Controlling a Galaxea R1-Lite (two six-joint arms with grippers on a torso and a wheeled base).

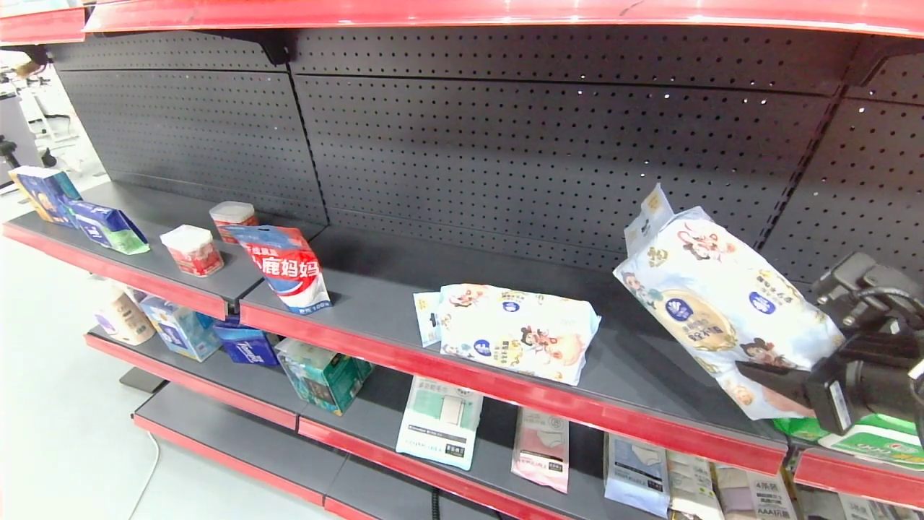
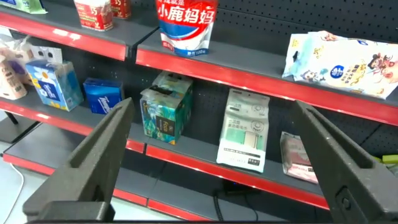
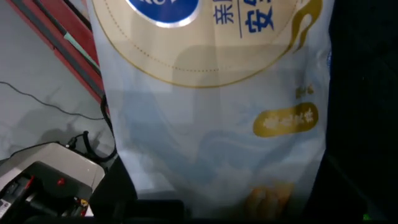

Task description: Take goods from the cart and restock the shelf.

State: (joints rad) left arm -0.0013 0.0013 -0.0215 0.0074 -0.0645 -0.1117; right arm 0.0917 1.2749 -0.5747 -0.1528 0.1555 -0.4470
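A white soft pack with cartoon print (image 1: 722,303) hangs tilted over the right end of the grey shelf (image 1: 375,267), with my right gripper (image 1: 779,383) shut on its lower end. Seen close in the right wrist view, the same pack (image 3: 211,124) shows a gold ring and blue logo. A second pack of the same kind (image 1: 516,332) lies flat on the shelf to the left of it, near the red front edge. My left gripper (image 2: 214,106) is open with nothing between its fingers, and it faces the lower shelves.
On the same shelf further left stand a red and white pouch (image 1: 285,267), two small tubs (image 1: 191,249) and blue packs (image 1: 108,225). Bare shelf lies between the two cartoon packs. A green box (image 2: 165,112) and flat white packs (image 2: 244,129) sit on the lower shelf.
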